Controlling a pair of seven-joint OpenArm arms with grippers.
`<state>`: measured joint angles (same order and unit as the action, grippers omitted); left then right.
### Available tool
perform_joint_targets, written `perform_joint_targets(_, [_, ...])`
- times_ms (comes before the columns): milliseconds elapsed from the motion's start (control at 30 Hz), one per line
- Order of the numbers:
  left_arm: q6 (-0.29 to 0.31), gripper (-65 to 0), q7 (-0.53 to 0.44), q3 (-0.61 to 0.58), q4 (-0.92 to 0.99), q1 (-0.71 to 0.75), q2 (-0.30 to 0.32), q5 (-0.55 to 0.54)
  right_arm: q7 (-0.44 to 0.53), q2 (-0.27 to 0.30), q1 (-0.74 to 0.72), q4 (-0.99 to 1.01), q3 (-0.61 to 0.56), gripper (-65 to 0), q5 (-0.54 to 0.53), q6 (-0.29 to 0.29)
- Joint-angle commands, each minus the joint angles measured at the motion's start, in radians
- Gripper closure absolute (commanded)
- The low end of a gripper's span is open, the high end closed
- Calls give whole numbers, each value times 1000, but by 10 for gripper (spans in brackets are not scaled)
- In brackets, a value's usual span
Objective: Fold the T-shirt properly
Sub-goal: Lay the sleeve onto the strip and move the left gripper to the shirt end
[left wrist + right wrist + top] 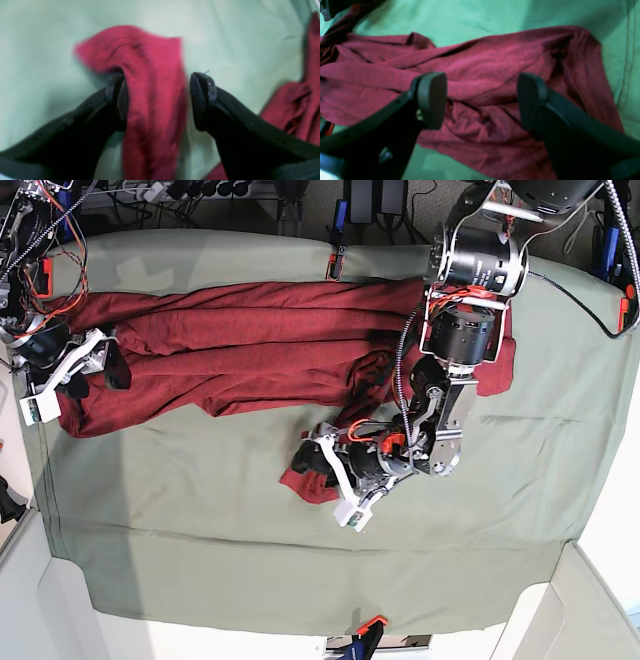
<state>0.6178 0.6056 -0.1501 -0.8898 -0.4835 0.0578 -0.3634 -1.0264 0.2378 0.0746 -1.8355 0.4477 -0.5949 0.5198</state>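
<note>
**Both claws open over a rumpled red shirt**

The left claw [158,97] is about half open and closing. A strip of the T-shirt [230,350], seemingly a sleeve end, runs up between its jaws; the cloth lies against the inner face of one fingertip [120,96] and stands apart from the other, so nothing is pinched. The right claw [481,100] is wide open, poised above bunched fabric with both pads clear of it.

No brand, label or lettering can be read anywhere on the shirt.

The shirt is dark red, thin heathered knit, unprinted. It lies creased and loosely bunched across the far half of the worktop, on the sage-green cloth [200,530], with one strip trailing toward the middle beneath the left arm.
</note>
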Motion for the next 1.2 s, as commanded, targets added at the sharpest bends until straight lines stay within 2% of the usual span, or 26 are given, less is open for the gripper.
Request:
perform_joint_targets(0, [14,-372,-14,1,-12,-29,-5,-13,14,13,-10,-19,5,-433,-18,0])
perform_joint_targets(33, [14,-317,-14,1,-12,-28,-8,-10,12,13,-10,-19,5,-433,-18,0])
perform_joint_targets(133, [14,-46,-13,1,-12,-29,-7,35,11,14,-10,-19,5,-433,-18,0])
perform_joint_targets(167, [14,0,-8,1,-12,-29,-6,51,12,14,-10,-19,5,-433,-18,0])
perform_joint_targets(267, [15,0,45,1,-27,-29,4,40,13,14,-11,-19,5,-433,-18,0])
perform_joint_targets(400, [35,0,148,1,-137,-23,53,-80,19,14,-10,-19,5,-433,-15,0])
perform_joint_targets(567, [53,0,290,1,-457,81,167,-228,19,14,-3,-19,5,-433,-15,0])
perform_joint_targets(733, [48,0,320,2,-762,251,298,-232,20,14,0,-19,5,-433,-15,0])
perform_joint_targets(833, [44,0,319,23,-889,377,352,-225,24,14,1,-19,5,-433,-14,0])
perform_joint_targets(1033, [46,0,318,227,-1027,599,367,-227,32,14,1,-19,5,-433,-14,1])
perform_joint_targets(1167, [80,0,319,364,-1032,694,367,-285,31,14,1,-19,5,-433,-13,1])
